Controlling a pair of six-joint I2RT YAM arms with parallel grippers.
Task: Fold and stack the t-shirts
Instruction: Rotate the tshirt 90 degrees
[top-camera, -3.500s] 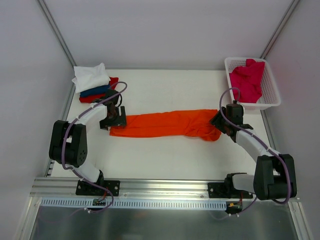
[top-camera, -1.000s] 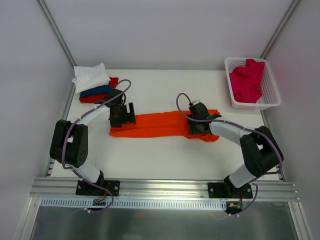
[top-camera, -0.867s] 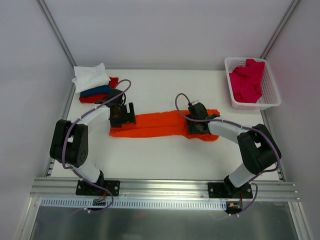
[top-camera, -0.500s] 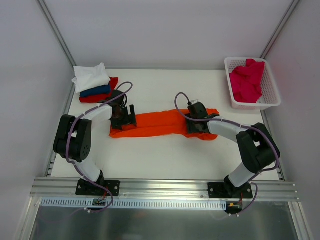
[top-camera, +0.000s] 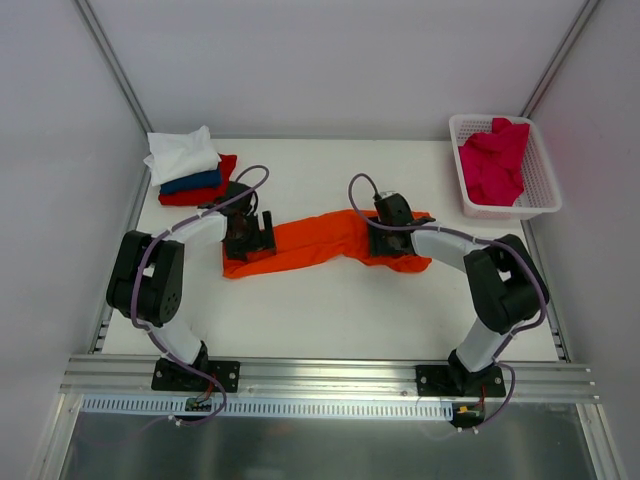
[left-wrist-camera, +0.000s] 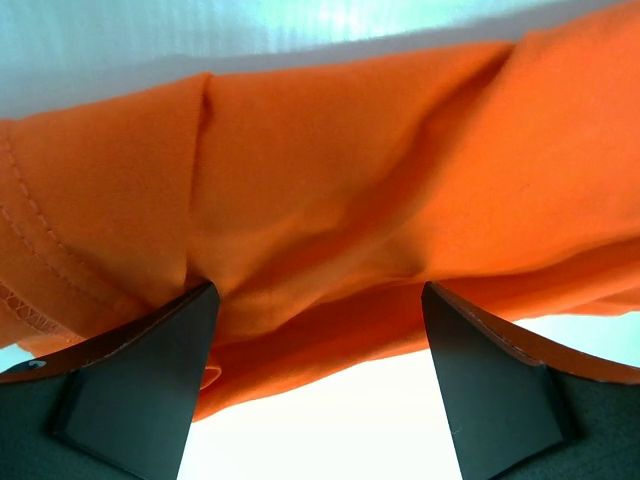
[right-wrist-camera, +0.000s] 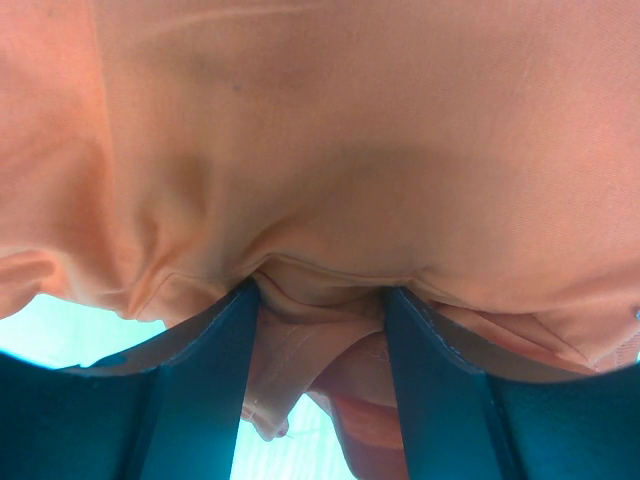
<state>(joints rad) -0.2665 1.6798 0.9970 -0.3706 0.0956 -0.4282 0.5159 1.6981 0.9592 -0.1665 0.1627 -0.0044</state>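
We are reaching both arms from the near rail over the white table (top-camera: 330, 310) to the orange t-shirt (top-camera: 315, 238), which is lying as a long rumpled band across the middle. We are holding the left gripper (top-camera: 262, 240) spread wide at the band's left end, gripping nothing, likely readying a pinch. The right gripper (top-camera: 385, 242) is sitting part open around a bunched fold near the right end, probably to carry it over. Farther back, the white t-shirt (top-camera: 180, 152), dark blue t-shirt (top-camera: 195, 182) and red t-shirt (top-camera: 215, 193) are sitting stacked at the left corner. At the right, the crimson-pink t-shirt (top-camera: 492, 160) is waiting in the basket (top-camera: 540, 195). Pale walls are enclosing everything.
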